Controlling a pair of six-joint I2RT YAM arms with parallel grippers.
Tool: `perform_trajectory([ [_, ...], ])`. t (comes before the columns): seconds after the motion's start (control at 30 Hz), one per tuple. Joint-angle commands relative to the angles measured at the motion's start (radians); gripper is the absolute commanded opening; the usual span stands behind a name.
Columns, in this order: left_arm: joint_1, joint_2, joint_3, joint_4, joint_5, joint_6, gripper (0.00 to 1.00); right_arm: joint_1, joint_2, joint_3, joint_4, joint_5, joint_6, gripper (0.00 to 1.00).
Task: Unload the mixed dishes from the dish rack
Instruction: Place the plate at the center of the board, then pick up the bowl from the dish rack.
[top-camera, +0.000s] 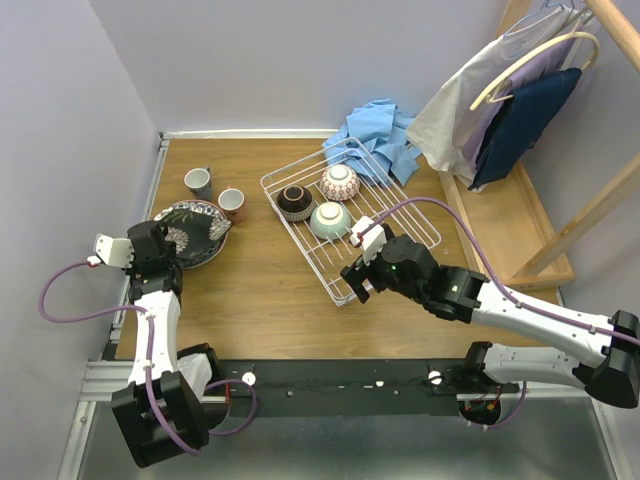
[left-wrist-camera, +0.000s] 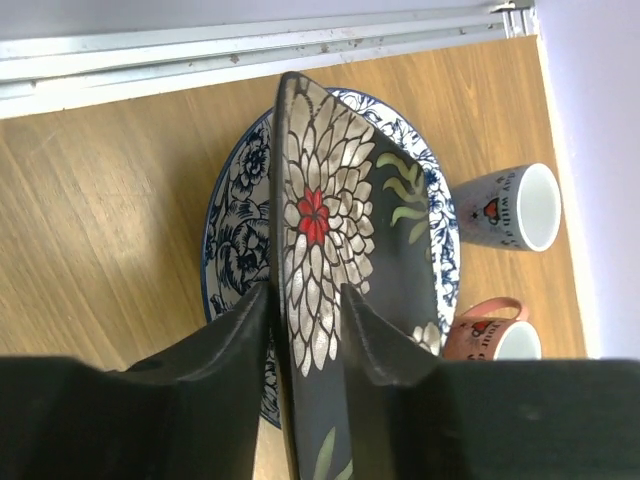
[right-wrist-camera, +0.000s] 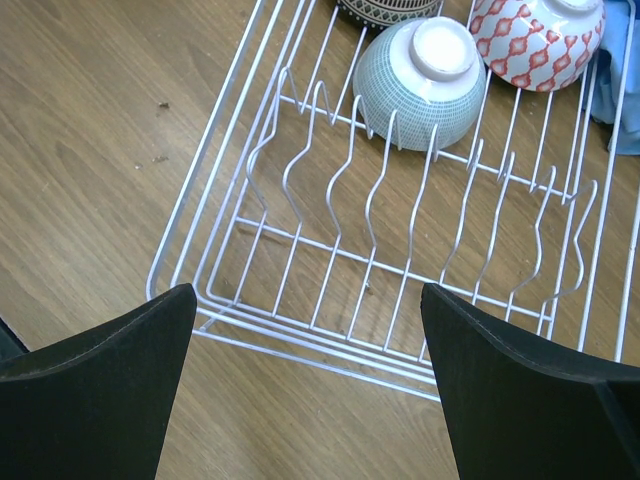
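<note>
Three bowls were left in the dish rack (top-camera: 410, 215): brown bowl (top-camera: 295, 201), pale green bowl (top-camera: 330, 220), pink bowl (top-camera: 339, 182). Left of the rack, grey cup (top-camera: 199, 182), orange-red cup (top-camera: 232, 204) and round plate (left-wrist-camera: 235, 200) were set out. Black square plate (left-wrist-camera: 330, 210) was clamped edge-on by left gripper (left-wrist-camera: 305, 295) over that round plate. Right gripper (right-wrist-camera: 308, 295) was held spread and empty over the rack's near end.

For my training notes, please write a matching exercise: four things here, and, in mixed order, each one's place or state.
1 black floral plate
2 pale green bowl
3 grey cup
4 right hand

A open, over the dish rack's near end
B standing on the table
C clamped in the left hand
D upside down in the dish rack

Pairs: 1-C, 2-D, 3-B, 4-A
</note>
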Motion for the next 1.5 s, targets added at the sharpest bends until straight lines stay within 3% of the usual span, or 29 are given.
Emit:
perform_trajectory([
  [0.0,0.011,0.009,0.021,0.09,0.011,0.07,0.46,-0.007,0.009,-0.006,0.005,-0.012,0.013,1.0],
  [0.27,0.026,0.008,0.035,0.053,0.008,0.16,0.62,-0.008,0.034,0.017,-0.024,0.007,0.022,1.0],
  [0.5,0.026,-0.008,0.11,-0.048,0.042,0.297,0.85,-0.019,0.098,0.075,-0.062,0.025,0.036,1.0],
  [0.6,0.028,-0.044,0.136,-0.091,0.068,0.366,0.9,-0.05,0.132,0.115,-0.072,0.005,0.074,1.0],
  [0.8,-0.031,-0.116,0.194,-0.194,0.106,0.514,0.94,-0.151,0.209,0.211,-0.102,-0.048,0.119,1.0],
  [1.0,-0.133,-0.156,0.237,-0.296,0.193,0.614,0.94,-0.332,0.316,0.317,-0.113,-0.223,0.226,1.0],
  [1.27,-0.226,-0.281,0.222,-0.413,0.327,0.598,0.95,-0.534,0.531,0.487,-0.101,-0.479,0.352,1.0],
  [1.47,-0.285,-0.296,0.275,-0.447,0.388,0.613,0.98,-0.576,0.718,0.642,-0.127,-0.562,0.393,1.0],
])
